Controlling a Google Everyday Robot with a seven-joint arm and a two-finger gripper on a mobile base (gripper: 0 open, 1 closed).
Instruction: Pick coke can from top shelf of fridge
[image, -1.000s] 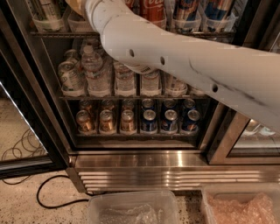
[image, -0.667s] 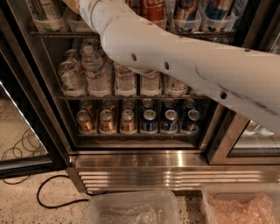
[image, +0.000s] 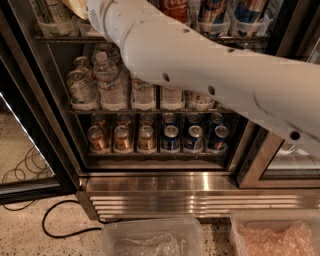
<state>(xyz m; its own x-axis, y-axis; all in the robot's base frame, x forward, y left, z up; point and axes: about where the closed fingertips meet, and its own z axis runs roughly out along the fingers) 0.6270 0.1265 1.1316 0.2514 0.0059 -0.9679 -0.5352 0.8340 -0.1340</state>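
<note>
Coke can (image: 175, 8) on the top shelf (image: 245, 39) of the fridge (image: 165, 192), far and high, cut off by the upper edge of view. Only red body and a bit of white script visible, just above the white arm (image: 210, 70).

End effector (image: 82, 7) at the top left corner, also at top-shelf level, left of the coke can and apart from it, mostly cropped by the frame. Clenched; cannot tell whether grasping anything.

Right of the coke can, more cans in clear tubs (image: 250, 25) on the same rack, packed close. Below, a rack of water bottles (image: 107, 82), partly hidden by the arm. Lower again, a rack with gold cans (image: 122, 139) on the left and blue cans (image: 192, 138) on the right.

Black door frame hard against the shelves on the left. Framed glass panel low on the right, under the arm.

Nearer, the stainless slatted base, then speckled floor with a black cable (image: 55, 220) looping at left. Two clear plastic bins (image: 150, 237) along the near edge. Open room mostly on the floor at near left.
</note>
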